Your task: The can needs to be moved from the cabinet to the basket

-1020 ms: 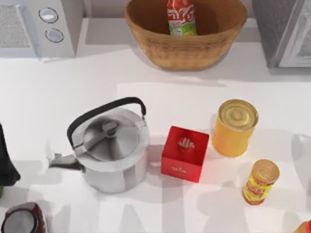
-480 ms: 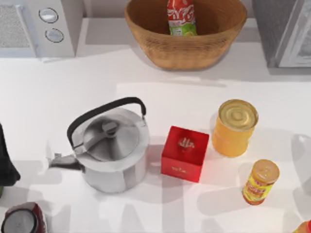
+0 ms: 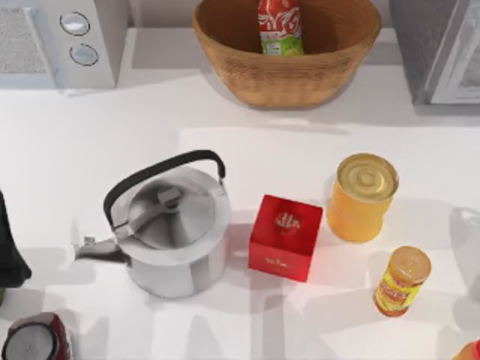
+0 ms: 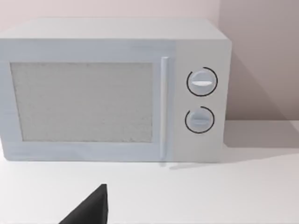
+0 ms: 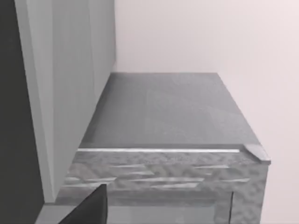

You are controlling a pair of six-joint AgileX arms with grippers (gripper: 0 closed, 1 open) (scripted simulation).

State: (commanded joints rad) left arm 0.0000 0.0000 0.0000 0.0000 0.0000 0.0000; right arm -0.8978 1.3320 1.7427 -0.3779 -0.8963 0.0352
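The white table (image 3: 112,135) is carrying a microwave (image 3: 67,37) at its far left corner, a wicker basket (image 3: 292,71) at the far edge, and a grey cabinet (image 3: 439,49) at the far right corner. A steel kettle (image 3: 176,232), red box (image 3: 285,236), orange tin (image 3: 362,196) and small yellow jar (image 3: 403,280) are sitting nearer the middle and right edge.

Bright even light, soft pale shadows on white table (image 3: 225,135) — mild glare on kettle (image 3: 176,225)

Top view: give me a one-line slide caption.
Red can stands upright inside the wicker basket at the table's far edge; kettle, red box and yellow tin sit in front.
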